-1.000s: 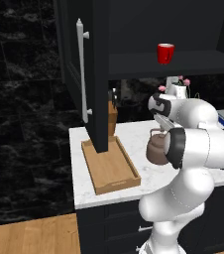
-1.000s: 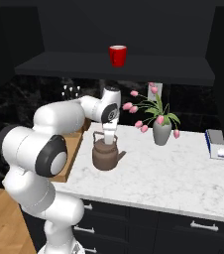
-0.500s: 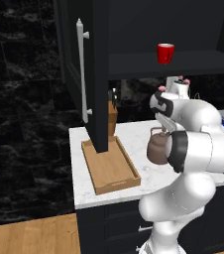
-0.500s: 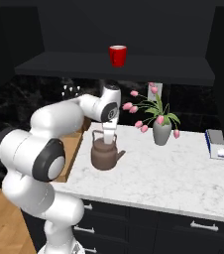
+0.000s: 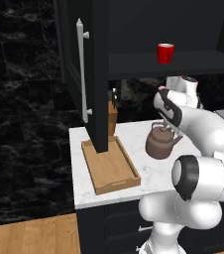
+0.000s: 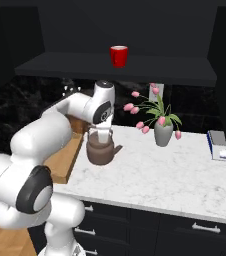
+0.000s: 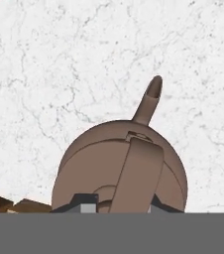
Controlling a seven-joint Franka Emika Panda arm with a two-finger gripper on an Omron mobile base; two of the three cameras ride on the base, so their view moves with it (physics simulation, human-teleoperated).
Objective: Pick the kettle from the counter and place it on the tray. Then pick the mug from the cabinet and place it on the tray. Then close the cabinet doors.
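Note:
The brown kettle point(image 5: 161, 143) point(image 6: 101, 150) hangs by its arched handle point(image 7: 136, 173), slightly raised off the white marble counter point(image 5: 134, 134) point(image 6: 175, 175). My gripper point(image 6: 101, 134) point(image 7: 125, 204) comes down from above and is shut on that handle, one fingertip on each side. The spout point(image 7: 151, 96) points away from the hand. The light-wood tray point(image 5: 111, 166) point(image 6: 60, 160) lies left of the kettle at the counter's end. The red mug point(image 5: 165, 52) point(image 6: 118, 55) stands on the shelf of the open cabinet. One cabinet door point(image 5: 86, 74) hangs open over the tray.
A grey vase of pink tulips point(image 6: 162, 131) stands right of the kettle. A wooden knife block point(image 5: 112, 115) stands behind the tray. A book point(image 6: 217, 146) lies at the far right. Dark drawers point(image 6: 150, 230) run under the counter.
The jaws closed on the kettle's handle, and the kettle has risen a little and shifted slightly toward the tray.

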